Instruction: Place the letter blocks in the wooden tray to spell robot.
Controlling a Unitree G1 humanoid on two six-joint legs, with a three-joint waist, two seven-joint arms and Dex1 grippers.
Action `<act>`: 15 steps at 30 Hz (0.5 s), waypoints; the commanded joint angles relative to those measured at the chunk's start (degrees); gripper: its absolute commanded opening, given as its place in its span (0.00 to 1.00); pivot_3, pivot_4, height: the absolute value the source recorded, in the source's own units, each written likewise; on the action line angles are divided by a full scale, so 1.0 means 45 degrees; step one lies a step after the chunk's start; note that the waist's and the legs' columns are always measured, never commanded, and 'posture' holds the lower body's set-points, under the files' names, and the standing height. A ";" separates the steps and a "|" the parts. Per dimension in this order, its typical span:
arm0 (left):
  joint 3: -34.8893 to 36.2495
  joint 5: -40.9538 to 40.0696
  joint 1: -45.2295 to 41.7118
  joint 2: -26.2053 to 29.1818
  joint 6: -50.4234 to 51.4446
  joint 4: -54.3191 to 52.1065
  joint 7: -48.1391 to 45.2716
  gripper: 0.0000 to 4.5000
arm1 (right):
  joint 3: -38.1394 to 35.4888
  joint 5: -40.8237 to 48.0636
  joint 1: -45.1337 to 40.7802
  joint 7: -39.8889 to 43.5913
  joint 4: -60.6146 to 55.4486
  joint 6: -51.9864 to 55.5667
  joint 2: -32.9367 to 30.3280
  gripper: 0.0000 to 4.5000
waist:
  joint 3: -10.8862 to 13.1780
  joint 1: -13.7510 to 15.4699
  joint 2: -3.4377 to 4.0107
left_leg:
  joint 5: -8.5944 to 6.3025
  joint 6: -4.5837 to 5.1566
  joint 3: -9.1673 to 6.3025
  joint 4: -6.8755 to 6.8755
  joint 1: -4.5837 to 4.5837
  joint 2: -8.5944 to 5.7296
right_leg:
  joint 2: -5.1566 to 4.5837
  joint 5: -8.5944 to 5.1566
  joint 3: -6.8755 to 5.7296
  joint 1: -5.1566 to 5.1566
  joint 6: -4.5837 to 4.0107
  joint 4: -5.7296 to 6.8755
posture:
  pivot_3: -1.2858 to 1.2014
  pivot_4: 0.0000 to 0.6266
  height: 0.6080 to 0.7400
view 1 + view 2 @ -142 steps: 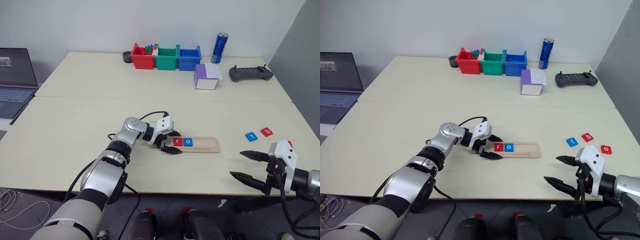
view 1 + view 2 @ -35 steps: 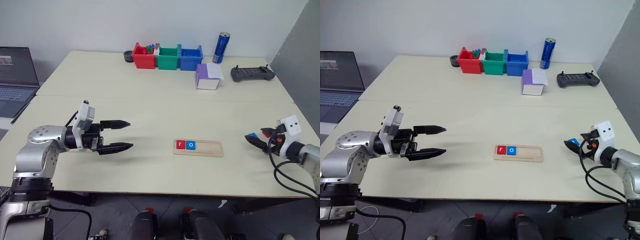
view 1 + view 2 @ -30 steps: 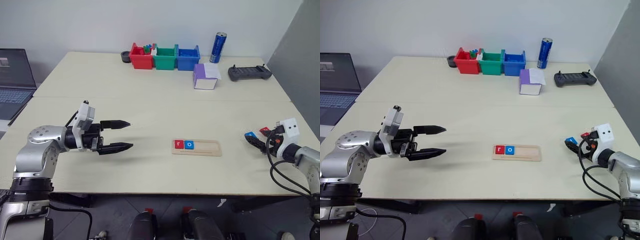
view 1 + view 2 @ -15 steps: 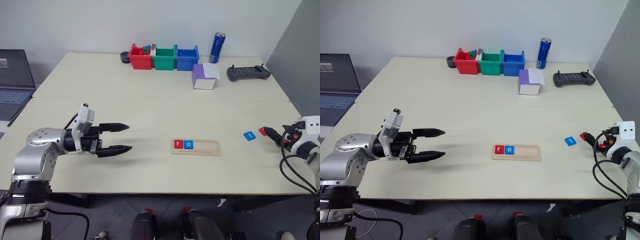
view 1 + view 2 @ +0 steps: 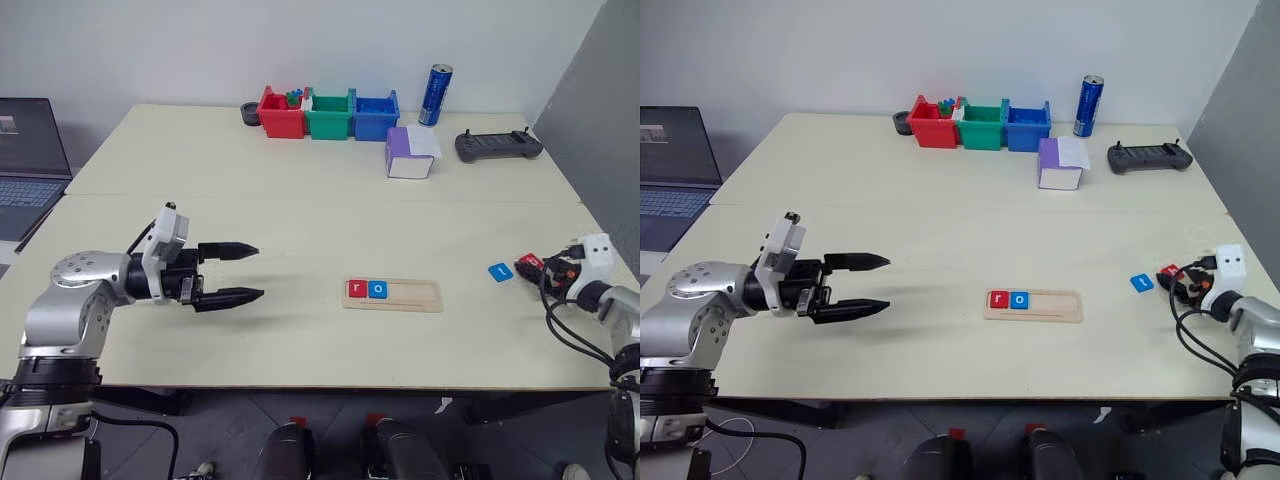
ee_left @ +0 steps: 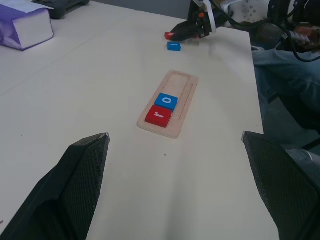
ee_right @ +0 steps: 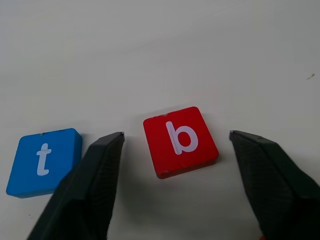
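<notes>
Right wrist view: I have my right pincer (image 7: 172, 190) apart, straddling the red square "b" letter block (image 7: 180, 141) on the table (image 7: 150, 50) — next for the light-wood tray (image 5: 392, 294); left pincer (image 5: 247, 271) apart, clear.

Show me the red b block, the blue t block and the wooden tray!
red b block (image 7: 180, 141), right wrist view, its lettered top.
blue t block (image 7: 44, 161), right wrist view, its lettered top.
wooden tray (image 5: 415, 293), left eye view, its bare floor.
</notes>
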 commanded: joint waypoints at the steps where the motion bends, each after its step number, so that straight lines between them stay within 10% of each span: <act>1: 0.0282 -0.0105 -0.0217 0.0276 -0.0006 -0.0260 0.0078 1.00 | -0.0040 -0.0020 0.0057 0.0228 0.0053 -0.0236 -0.0052 0.48 | 0.0000 -0.0004 0.0000 | 0.0000 0.0000 0.0001 0.0000 0.0002 0.0000 | 0.0000 0.0000 0.0002 0.0000 0.0000 0.0001 | 0.52 0.24 1.00; 6: 0.0144 -0.0018 -0.0427 0.0237 -0.0075 -0.0006 0.0033 1.00 | -0.0503 0.0499 0.0936 -0.0080 -0.1661 -0.0150 0.0143 0.32 | 0.0000 0.0009 0.0000 | 0.0000 0.0000 -0.0002 -0.0001 0.0002 0.0000 | 0.0000 0.0000 -0.0002 0.0004 0.0000 0.0001 | 0.52 0.24 1.00; 15: -0.0348 0.0188 -0.0994 0.0115 -0.0321 0.0572 -0.0384 1.00 | -0.2048 0.2968 0.7586 -0.4719 -1.7160 0.5403 0.2493 0.32 | 0.0000 0.0093 0.0030 | -0.0010 0.0008 -0.0028 -0.0021 -0.0017 0.0007 | 0.0000 -0.0006 -0.0016 -0.0014 0.0010 0.0003 | 0.52 0.24 1.00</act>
